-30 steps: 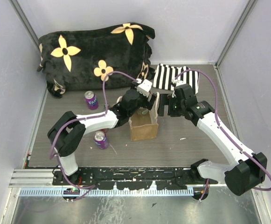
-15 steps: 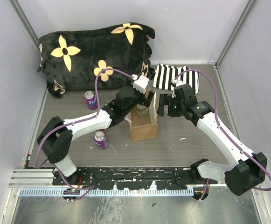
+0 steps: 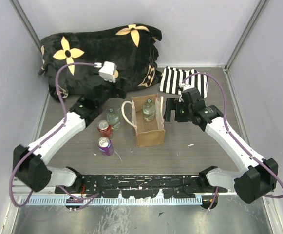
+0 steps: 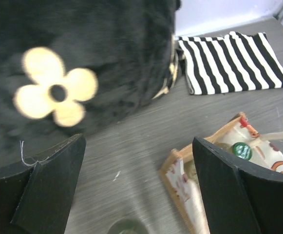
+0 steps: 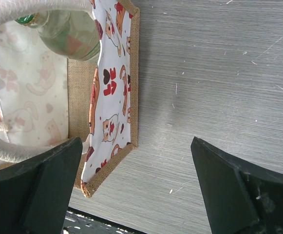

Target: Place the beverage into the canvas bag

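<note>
Right wrist: cartoon-printed canvas bag [image 5: 113, 97]

Bright, even overhead light, with soft shadows on the counter [image 3: 180, 152]. Left wrist view blurred, flowered cushion [image 4: 83, 58] smeared; right wrist sharp — fingers [image 5: 34, 190] dark, soft-edged.

Only a corner of the canvas bag [image 4: 173, 163] in left wrist view; blurred bottle top [image 4: 126, 227] at bottom edge.
</note>
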Available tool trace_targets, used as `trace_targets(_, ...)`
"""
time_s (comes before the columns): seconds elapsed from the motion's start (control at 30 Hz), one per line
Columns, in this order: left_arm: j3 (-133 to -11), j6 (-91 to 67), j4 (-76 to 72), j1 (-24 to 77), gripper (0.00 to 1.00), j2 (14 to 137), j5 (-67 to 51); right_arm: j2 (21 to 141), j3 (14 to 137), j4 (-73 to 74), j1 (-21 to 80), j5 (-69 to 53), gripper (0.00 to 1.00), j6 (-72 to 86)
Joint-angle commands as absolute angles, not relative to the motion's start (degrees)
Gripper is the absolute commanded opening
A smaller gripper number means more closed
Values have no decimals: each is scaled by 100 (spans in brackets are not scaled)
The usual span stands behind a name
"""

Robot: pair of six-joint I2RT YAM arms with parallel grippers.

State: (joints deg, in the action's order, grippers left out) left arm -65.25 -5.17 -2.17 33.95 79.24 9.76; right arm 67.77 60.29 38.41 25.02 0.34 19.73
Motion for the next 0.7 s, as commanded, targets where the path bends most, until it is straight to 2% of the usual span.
trace_targets(0.0,-5907,-542,349,3035,98,6900,639,6696,6050,3540,2479,-32,100,2030)
trace_targets(0.13,-5132,-407,362,2980,100,6227,543,6678,5951,3484,2481,-67,100,2054)
trace_targets(0.3,-4357,-461,105,2984,96,5833,366,6636,5806,3385,2479,-172,100,2120)
trace_targets(0.67,-3898,-402,-607,2988,92,6344,350,6530,5710,3388,2484,-167,100,2175)
